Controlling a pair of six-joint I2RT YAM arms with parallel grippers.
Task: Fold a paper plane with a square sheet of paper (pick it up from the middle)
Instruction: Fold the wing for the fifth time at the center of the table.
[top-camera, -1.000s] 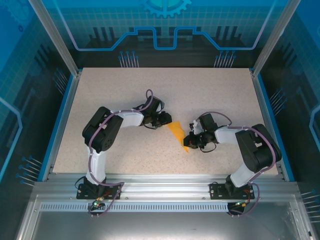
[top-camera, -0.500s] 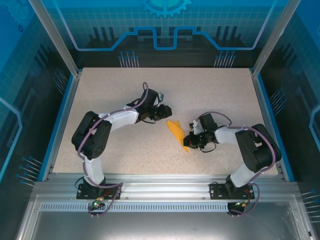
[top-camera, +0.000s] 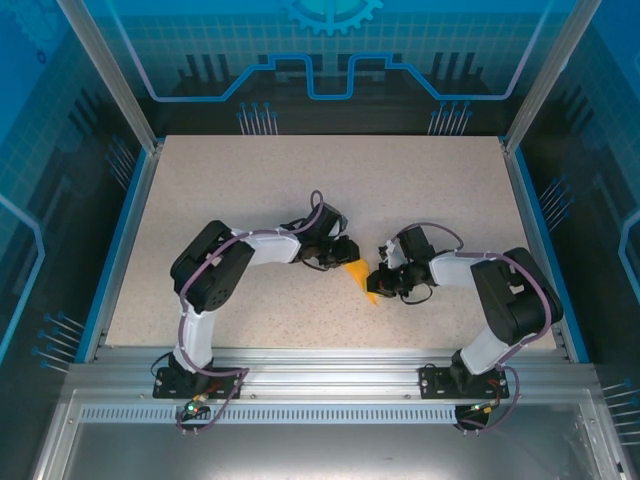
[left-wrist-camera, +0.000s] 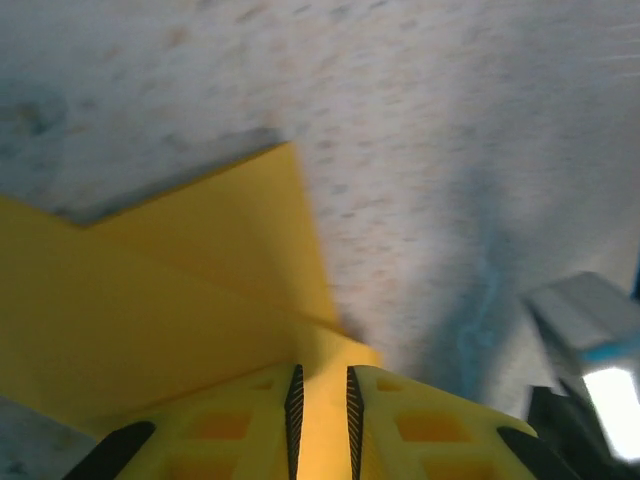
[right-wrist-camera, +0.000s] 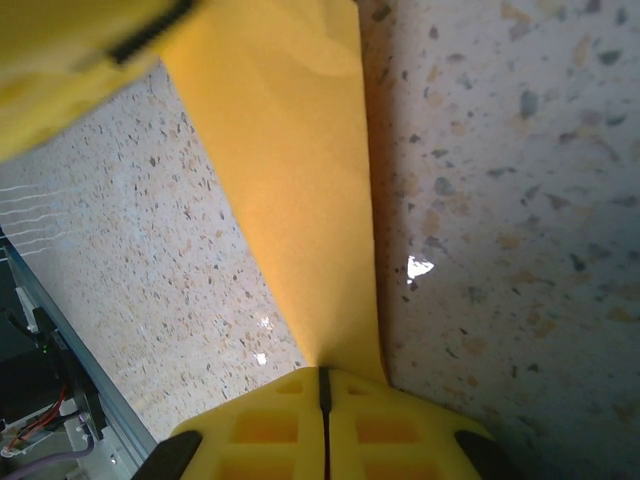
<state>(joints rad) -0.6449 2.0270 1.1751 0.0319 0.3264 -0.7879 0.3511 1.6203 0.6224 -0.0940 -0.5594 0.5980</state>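
A folded orange-yellow paper sheet (top-camera: 357, 276) sits near the middle of the speckled beige tabletop (top-camera: 230, 190). The left gripper (top-camera: 347, 257) is part open at the sheet's far edge and the right gripper (top-camera: 377, 287) is clamped on its right edge. Blue patterned enclosure walls (top-camera: 330, 60) stand well beyond the sheet, and an aluminium rail (top-camera: 320, 365) runs nearer than it
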